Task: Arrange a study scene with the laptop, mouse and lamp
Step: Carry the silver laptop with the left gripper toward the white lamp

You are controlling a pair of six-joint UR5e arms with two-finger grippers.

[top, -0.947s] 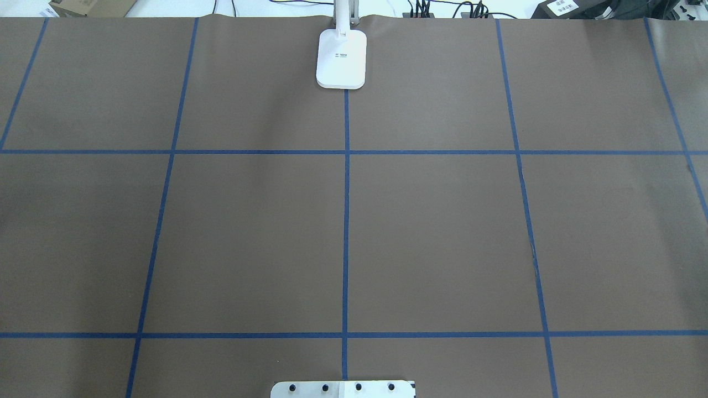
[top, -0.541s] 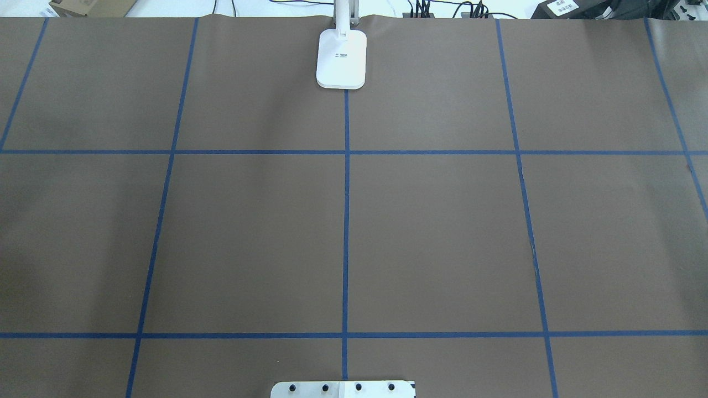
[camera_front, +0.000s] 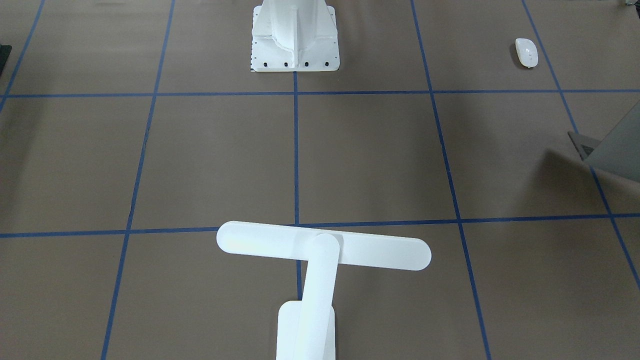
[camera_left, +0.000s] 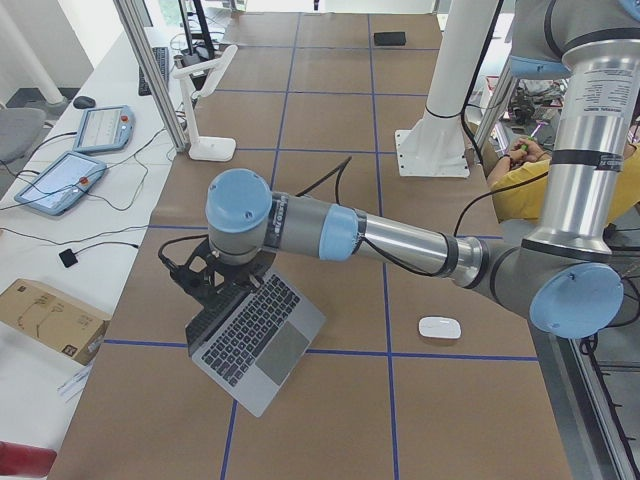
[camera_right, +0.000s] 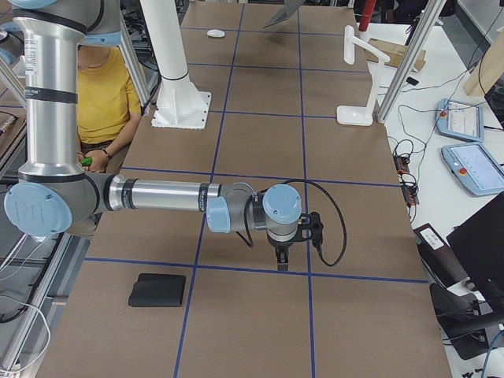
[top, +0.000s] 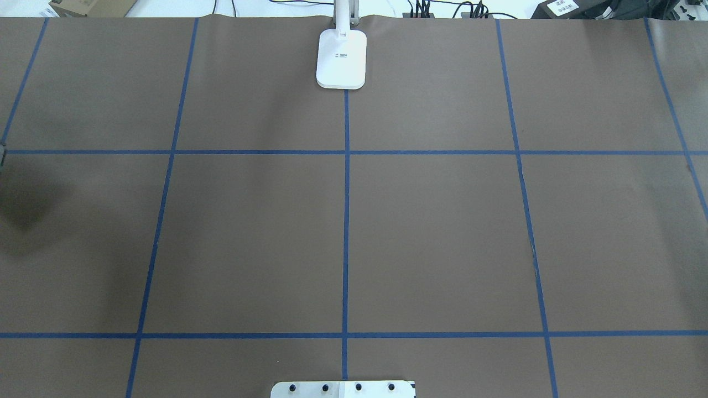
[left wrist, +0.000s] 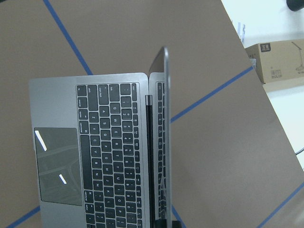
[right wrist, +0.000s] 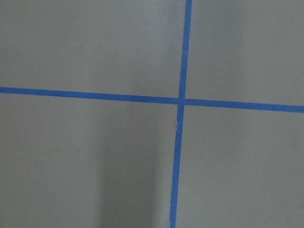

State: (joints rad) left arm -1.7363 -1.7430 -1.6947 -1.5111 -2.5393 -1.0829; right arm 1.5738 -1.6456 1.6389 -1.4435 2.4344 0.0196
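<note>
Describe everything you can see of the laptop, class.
The laptop is slim, grey and metal-looking, with black keys and a large dark trackpad. Its lid is open and shows edge-on in the left wrist view. It hangs above the table on the robot's left. The left gripper holds it by its lid.

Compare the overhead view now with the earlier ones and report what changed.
A dark shadow has deepened and spread in from the left edge of the table, and a small dark sliver has come in there; that view does not show what it is. The lamp and the bolted white pedestal plate stayed put.
</note>
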